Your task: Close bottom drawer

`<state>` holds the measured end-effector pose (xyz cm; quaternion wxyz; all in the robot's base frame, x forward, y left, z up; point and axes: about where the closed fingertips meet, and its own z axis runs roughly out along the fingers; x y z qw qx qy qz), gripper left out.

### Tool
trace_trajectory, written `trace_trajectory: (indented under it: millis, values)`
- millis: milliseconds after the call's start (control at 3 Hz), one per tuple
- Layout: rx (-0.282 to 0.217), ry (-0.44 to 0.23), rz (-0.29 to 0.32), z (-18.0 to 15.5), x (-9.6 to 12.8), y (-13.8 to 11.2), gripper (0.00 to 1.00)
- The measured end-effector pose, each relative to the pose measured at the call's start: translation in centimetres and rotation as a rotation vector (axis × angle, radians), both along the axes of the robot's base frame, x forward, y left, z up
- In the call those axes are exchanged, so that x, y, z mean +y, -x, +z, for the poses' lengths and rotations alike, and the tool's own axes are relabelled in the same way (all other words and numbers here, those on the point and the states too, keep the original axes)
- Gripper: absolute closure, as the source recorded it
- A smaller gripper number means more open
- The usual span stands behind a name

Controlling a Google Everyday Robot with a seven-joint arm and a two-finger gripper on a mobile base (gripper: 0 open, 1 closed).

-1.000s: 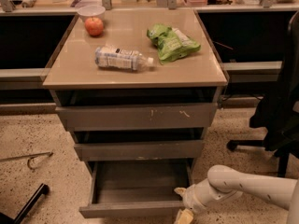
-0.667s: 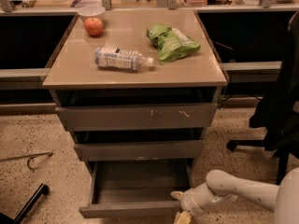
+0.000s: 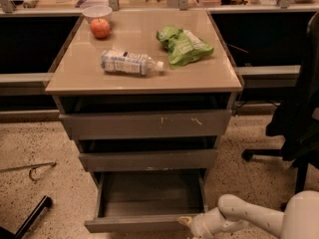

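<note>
Bottom drawer (image 3: 149,198) pulled well out at the foot of the cabinet (image 3: 89,76), box empty. Gripper (image 3: 192,226) low at the cabinet's front right, seemingly against the drawer's front corner, probably placed there to push it home. Open or closed: open.

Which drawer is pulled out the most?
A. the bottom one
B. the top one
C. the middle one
A: the bottom drawer sticks out so far that its grey inside shows, while the top drawer and the middle drawer are only partly open. The claw is at the bottom drawer's front right corner.
</note>
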<state>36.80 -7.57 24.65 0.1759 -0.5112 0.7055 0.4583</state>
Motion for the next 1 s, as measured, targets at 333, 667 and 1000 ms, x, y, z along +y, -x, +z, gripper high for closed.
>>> trace_trajectory:
  millis: [333, 667, 1000]
  values:
    - [0.002, -0.018, 0.000, -0.4, -0.1, 1.9, 0.00]
    - [0.003, -0.022, -0.002, -0.8, -0.3, 2.8, 0.00]
    - [0.012, -0.019, 0.038, -2.6, 0.2, 1.9, 0.00]
